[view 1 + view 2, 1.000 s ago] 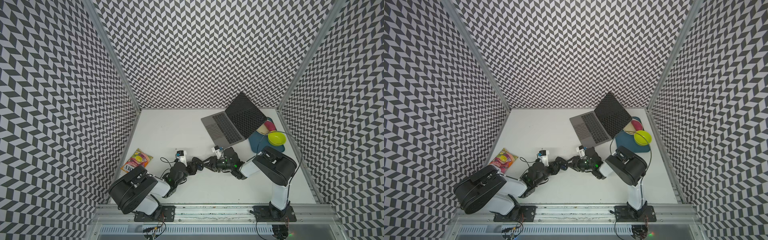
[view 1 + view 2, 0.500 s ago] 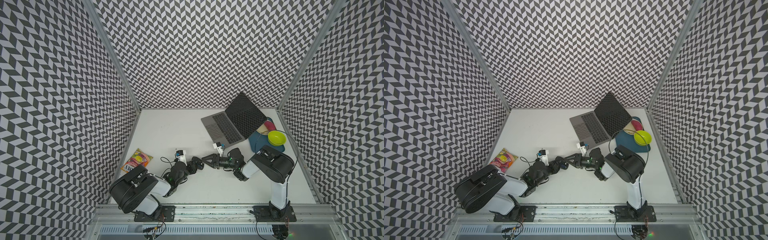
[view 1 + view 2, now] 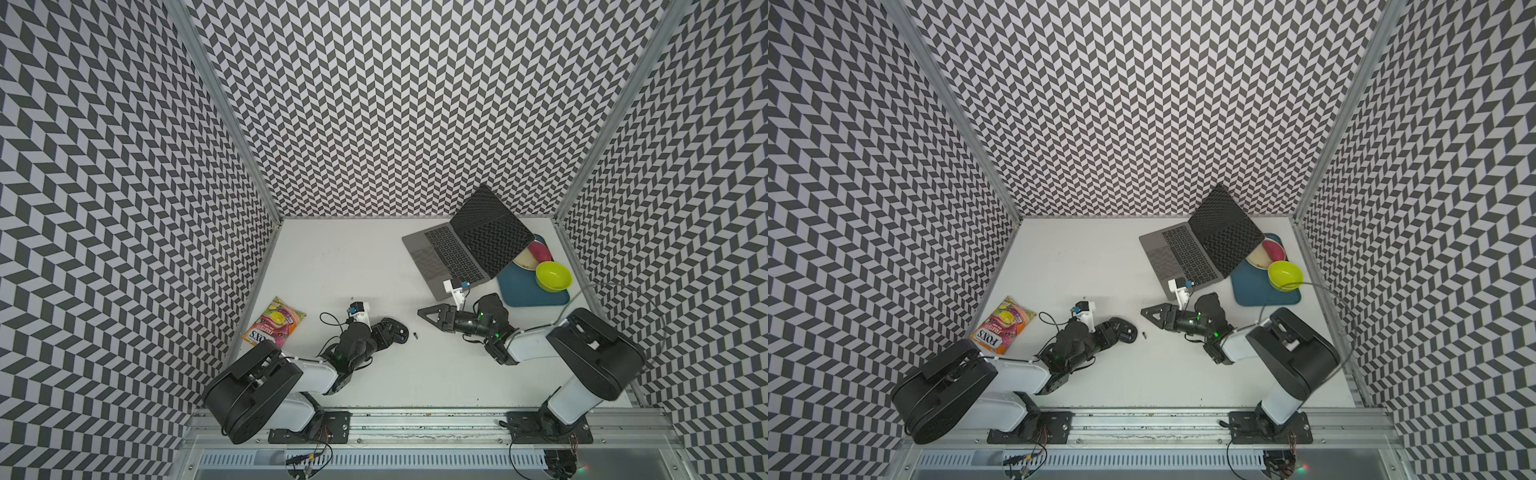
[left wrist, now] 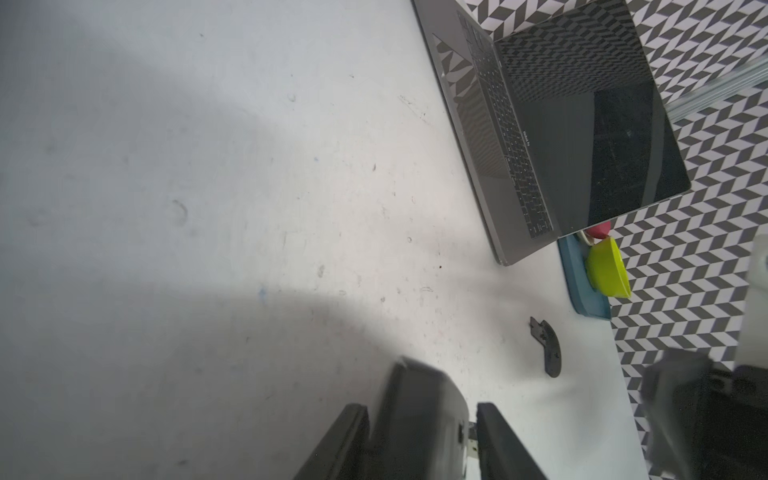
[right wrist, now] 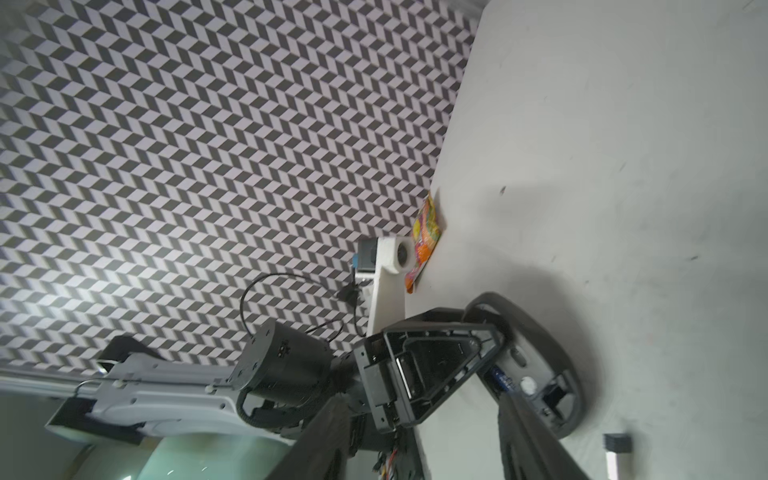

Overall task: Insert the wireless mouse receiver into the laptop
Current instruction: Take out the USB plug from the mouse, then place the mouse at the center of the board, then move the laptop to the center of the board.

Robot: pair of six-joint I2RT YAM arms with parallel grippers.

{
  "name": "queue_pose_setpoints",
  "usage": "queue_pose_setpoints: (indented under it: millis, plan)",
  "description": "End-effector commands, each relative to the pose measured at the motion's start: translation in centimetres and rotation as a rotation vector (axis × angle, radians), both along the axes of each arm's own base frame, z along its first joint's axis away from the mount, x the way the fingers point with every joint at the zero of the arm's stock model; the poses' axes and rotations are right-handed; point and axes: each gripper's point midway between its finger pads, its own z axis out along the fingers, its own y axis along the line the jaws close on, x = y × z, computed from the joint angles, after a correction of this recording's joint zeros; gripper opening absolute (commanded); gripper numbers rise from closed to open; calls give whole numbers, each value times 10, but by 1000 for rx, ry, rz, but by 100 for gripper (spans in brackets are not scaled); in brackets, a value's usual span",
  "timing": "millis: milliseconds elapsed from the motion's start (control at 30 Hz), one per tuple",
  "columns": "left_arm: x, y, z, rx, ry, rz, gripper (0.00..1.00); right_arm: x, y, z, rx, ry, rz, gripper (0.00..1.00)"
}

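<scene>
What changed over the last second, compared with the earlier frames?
The right gripper has pulled back toward its own side, away from the left gripper, jaws open and empty. The left gripper stays at the mouse, with a gap showing beside one finger. The wireless mouse receiver now lies exposed on the table between them. The laptop, snack bag and bowl stayed put.

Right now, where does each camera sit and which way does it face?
Top views: high over the base rail, looking down on the table; both show left gripper, right gripper, laptop.
Left wrist: on the left arm, facing laptop and bowl; own fingers flank the mouse.
Right wrist: on the right arm, facing left gripper, mouse and snack bag; own fingers show.
Shared: both wrist views show the mouse.
</scene>
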Motion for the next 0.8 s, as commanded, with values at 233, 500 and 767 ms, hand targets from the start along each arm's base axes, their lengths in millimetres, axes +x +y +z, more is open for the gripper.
queue_pose_setpoints:
  millis: [233,500,767]
  plan:
    - [1,24,11,113,-2,11,85,103,-155,-27,-452,-32,-463,83]
    - [22,9,56,168,-111,-122,88,170,-248,-4,-531,-157,-655,93]
    - [29,-13,62,118,-111,-228,89,204,-274,-10,-629,-298,-632,93]
